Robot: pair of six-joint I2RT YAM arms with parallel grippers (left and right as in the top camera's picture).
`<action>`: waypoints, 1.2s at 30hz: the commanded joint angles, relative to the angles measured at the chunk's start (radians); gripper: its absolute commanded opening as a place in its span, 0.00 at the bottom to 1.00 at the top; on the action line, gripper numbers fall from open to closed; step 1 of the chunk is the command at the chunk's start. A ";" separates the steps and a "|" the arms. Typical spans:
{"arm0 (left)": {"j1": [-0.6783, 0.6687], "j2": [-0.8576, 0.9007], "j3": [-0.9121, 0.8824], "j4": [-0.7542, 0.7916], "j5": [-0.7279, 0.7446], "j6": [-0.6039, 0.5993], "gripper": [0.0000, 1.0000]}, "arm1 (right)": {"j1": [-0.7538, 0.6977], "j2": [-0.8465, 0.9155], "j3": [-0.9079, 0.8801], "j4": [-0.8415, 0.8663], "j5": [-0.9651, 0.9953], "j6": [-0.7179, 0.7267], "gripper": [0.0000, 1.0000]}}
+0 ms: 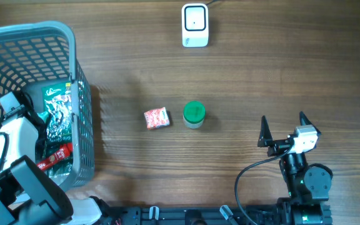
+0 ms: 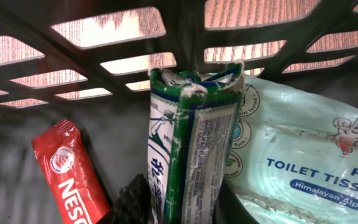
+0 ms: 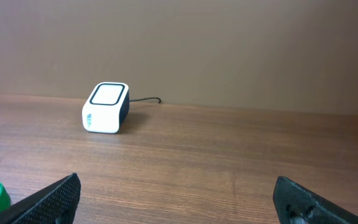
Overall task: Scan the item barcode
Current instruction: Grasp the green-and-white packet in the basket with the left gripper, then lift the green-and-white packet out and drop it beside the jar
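Clamping left jaws (right jaws wide open) on likely stiffer seam of light, crinkly green-and-white foil packet (image 2: 191, 155) inside blue-grey plastic basket (image 1: 36, 27).

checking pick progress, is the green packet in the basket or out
In: left gripper pinches the green packet, basket wall right behind it.

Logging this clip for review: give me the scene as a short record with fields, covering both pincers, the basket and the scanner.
left pincer: inside the basket, shut on the green-and-white packet
right pincer: open, holding nothing
also in basket: red sachet, toilet tissue pack
outside basket: red-and-white packet and green-lidded jar, side by side on the table, apart
scanner: white, at the far side, away from both pincers
task stage: item gripped, not yet scanned
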 commanded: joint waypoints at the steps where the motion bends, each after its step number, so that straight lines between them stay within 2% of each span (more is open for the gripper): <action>1: 0.006 0.027 -0.020 -0.012 0.001 -0.006 0.20 | 0.000 -0.003 -0.001 0.003 0.010 0.008 1.00; 6: -0.002 -0.043 0.074 -0.133 0.051 -0.006 0.22 | 0.000 -0.003 -0.001 0.003 0.010 0.007 1.00; 13: -0.070 -0.251 0.259 -0.280 0.168 -0.002 0.25 | 0.000 -0.003 -0.001 0.003 0.010 0.007 0.99; 21: -0.217 -0.525 0.451 -0.319 0.332 0.001 0.26 | 0.000 -0.003 -0.001 0.003 0.010 0.007 1.00; 25: -0.347 -0.637 0.458 -0.275 0.447 -0.003 0.27 | 0.000 -0.003 -0.001 0.003 0.010 0.007 1.00; 29: -0.536 -0.646 0.458 -0.248 0.493 -0.031 0.29 | 0.000 -0.003 -0.001 0.003 0.010 0.007 1.00; 31: -0.657 -0.608 0.458 -0.218 0.513 -0.033 0.28 | 0.000 -0.003 -0.001 0.003 0.010 0.007 1.00; 32: -0.778 -0.554 0.458 -0.198 0.501 -0.033 0.28 | 0.000 -0.003 -0.001 0.003 0.010 0.007 0.99; 33: -0.837 -0.520 0.458 -0.192 0.488 -0.033 0.27 | 0.000 -0.003 -0.001 0.003 0.010 0.007 1.00; 36: -1.051 -0.346 0.458 -0.175 0.342 -0.064 0.29 | 0.000 -0.003 -0.001 0.003 0.010 0.007 1.00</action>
